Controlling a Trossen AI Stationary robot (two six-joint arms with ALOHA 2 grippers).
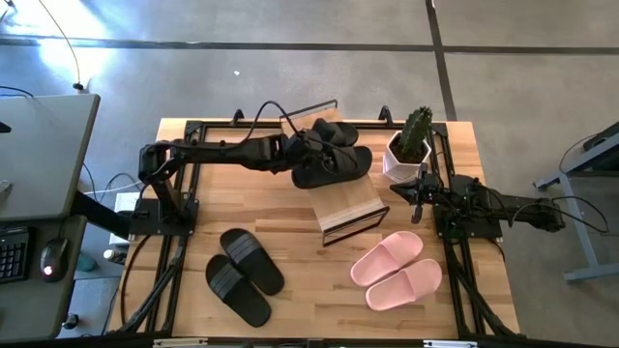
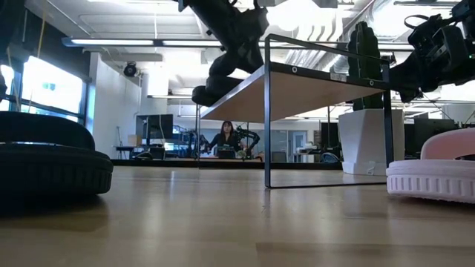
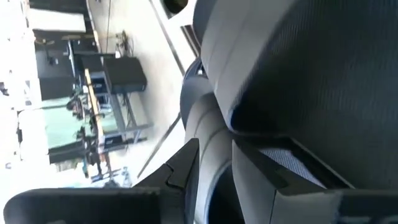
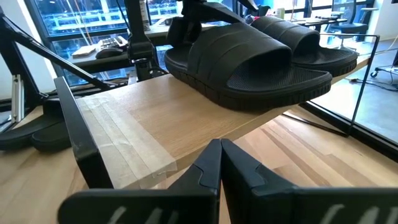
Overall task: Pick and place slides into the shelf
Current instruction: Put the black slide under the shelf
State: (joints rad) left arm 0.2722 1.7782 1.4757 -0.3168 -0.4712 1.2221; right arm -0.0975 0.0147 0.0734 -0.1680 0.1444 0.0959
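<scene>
Placement is in hand: the left gripper (image 1: 308, 152) pinches a black slide (image 4: 245, 59) on the shelf (image 1: 350, 208) top, beside its mate, near the bench's far edge. Next, I judge, release and retreat. The right gripper (image 4: 221, 163) waits pressed together by the right edge.

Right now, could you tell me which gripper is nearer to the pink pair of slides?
The right. The right gripper waits shut beside the cactus pot, just above the pink slides in the high view; the left gripper is at the black slides on the shelf.
</scene>
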